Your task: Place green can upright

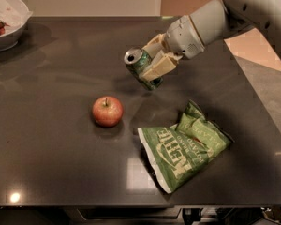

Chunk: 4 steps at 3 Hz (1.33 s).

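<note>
The green can (139, 67) is a small metallic green drink can with a silver top. It is tilted, its top facing up and to the left, held just above the dark table (51, 107). My gripper (154, 61) comes in from the upper right and is shut on the green can, with pale fingers (160, 66) on its sides. The can's lower end is partly hidden behind the fingers. It hangs above and to the right of the red apple (107, 111).
A large flat green chip bag (182, 144) lies at the front right of the table. A white bowl (7, 20) with dark red food stands at the far left corner. The table's right edge (264, 121) borders a pale floor.
</note>
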Available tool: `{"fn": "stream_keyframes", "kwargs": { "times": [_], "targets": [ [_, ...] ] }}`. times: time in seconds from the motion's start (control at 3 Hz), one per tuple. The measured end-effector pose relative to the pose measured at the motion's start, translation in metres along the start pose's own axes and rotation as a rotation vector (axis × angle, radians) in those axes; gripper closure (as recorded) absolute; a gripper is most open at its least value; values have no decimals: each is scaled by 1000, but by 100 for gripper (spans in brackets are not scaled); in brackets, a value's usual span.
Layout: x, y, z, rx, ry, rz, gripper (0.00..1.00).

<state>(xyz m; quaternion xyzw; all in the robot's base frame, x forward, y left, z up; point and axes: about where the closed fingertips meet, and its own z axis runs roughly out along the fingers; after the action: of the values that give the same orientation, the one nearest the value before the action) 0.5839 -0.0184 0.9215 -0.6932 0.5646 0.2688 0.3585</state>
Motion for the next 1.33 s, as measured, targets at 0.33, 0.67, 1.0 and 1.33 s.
{"fn": "stream_keyframes", "kwargs": {
  "times": [0.33,0.67,1.0,1.33],
  "targets": [
    [4,2,4,5,-63,55,100],
    [7,3,8,6,-104,92,100],
    [11,2,12,19,-172,125,100],
    [14,2,13,35,-256,143,84]
  ]
}}
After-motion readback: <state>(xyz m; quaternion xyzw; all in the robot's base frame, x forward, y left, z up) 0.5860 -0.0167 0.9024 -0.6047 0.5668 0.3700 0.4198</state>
